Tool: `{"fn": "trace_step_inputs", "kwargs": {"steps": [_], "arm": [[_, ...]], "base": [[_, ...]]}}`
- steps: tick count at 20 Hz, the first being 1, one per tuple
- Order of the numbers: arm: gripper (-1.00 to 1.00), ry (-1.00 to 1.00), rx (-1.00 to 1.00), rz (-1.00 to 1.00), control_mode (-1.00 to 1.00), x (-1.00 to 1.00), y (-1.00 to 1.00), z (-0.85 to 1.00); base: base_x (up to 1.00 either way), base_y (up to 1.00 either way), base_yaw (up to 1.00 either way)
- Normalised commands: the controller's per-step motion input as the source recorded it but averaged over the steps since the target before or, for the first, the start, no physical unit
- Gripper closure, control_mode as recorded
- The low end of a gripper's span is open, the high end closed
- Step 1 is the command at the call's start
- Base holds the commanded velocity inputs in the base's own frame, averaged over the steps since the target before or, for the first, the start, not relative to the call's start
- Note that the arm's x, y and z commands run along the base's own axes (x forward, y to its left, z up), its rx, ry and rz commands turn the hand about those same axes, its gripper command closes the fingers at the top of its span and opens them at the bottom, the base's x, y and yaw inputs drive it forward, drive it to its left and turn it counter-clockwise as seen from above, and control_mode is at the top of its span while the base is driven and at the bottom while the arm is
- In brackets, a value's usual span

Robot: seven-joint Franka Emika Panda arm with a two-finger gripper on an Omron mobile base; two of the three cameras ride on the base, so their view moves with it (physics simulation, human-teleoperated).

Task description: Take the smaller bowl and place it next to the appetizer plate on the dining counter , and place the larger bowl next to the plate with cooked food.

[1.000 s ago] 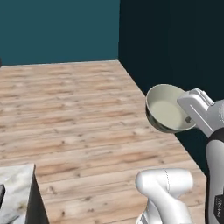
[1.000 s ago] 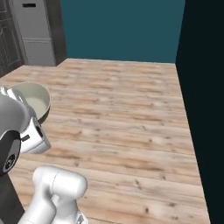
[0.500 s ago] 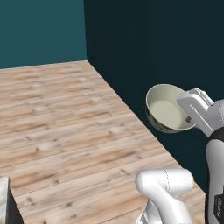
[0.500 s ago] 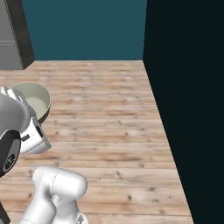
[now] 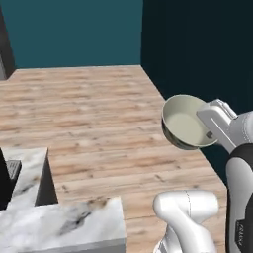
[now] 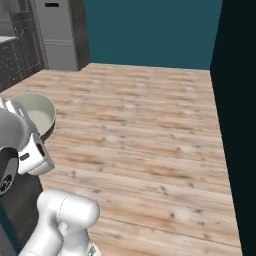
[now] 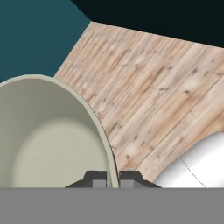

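Hand [image 7: 113,178] clamped on smaller bowl [image 5: 187,123] rim, bowl tilted, above floor [image 5: 94,113]

Smaller bowl [image 5: 186,123]: held tilted above the floor [image 5: 89,113], rim between the jaws.
Table [image 5: 59,225]: left of the arm.

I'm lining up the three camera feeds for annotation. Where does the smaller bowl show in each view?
Left base view: the smaller bowl is right of centre, tilted, held in the air over the wood floor.
Right base view: at the left edge, mid-height.
Hand view: lower left, its rim clamped by the end effector.
Shared landmark: the wood floor, meeting the teal wall.
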Motion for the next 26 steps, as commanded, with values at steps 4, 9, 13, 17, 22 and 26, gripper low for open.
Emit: {"fn": "trace_step_inputs", "kwargs": {"steps": [4, 9, 13, 17, 22, 26], "arm": [[1.0, 0.0, 0.0, 0.0, 1.0, 0.0, 0.0, 0.0], [1.0, 0.0, 0.0, 0.0, 1.0, 0.0, 0.0, 0.0], [1.0, 0.0, 0.0, 0.0, 1.0, 0.0, 0.0, 0.0], [1.0, 0.0, 0.0, 0.0, 1.0, 0.0, 0.0, 0.0], [1.0, 0.0, 0.0, 0.0, 1.0, 0.0, 0.0, 0.0], [1.0, 0.0, 0.0, 0.0, 1.0, 0.0, 0.0, 0.0]], "base": [[-0.69, 0.0, 0.76], [-0.85, 0.0, 0.68], [-0.89, 0.1, 0.5], [-0.29, 0.65, 0.26], [-0.25, 1.0, -0.01], [-0.61, 1.0, -0.15]]}}
